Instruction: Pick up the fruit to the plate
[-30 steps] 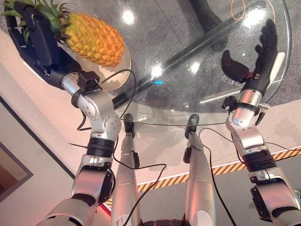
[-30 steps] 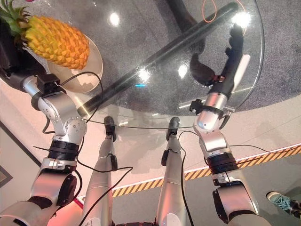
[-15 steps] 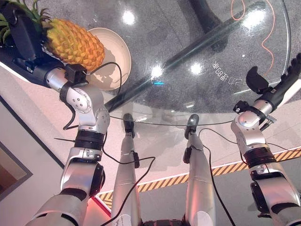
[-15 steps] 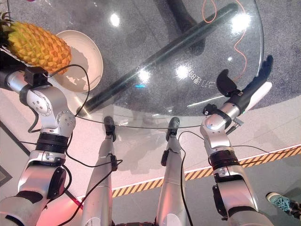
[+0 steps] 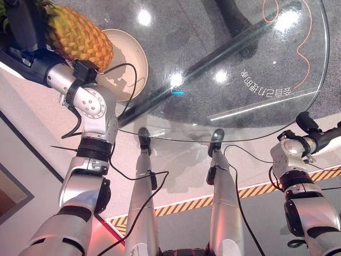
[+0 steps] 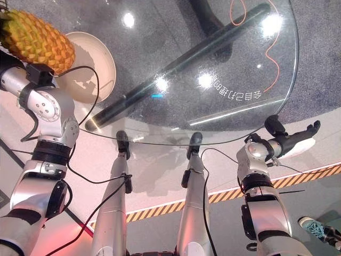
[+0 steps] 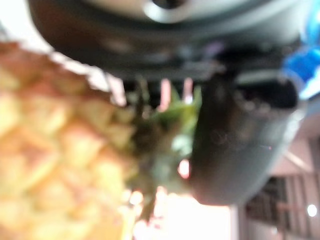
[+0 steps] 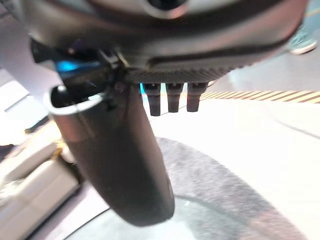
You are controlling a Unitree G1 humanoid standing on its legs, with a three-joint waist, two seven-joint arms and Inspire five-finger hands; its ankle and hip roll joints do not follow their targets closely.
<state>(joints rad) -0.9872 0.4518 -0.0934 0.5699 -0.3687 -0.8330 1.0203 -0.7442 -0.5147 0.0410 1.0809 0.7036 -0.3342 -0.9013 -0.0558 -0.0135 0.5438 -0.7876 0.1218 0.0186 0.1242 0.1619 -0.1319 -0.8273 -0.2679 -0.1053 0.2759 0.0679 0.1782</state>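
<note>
Dark left robot hand (image 5: 24, 32) grips the pineapple (image 5: 80, 37) up by its green crown; your wrist view shows the thumb curled beside the leaves. Over the last second the fruit has drifted off the cream plate (image 5: 130, 58) toward the desk's left rim, so it now overhangs only the plate's near-left edge, apparently lifted. Right robot hand (image 6: 295, 140), fingers straight and empty, has pulled back off the glass desk (image 5: 240, 53) past its right edge. Judgement: you need to carry the fruit back over the plate before releasing.
</note>
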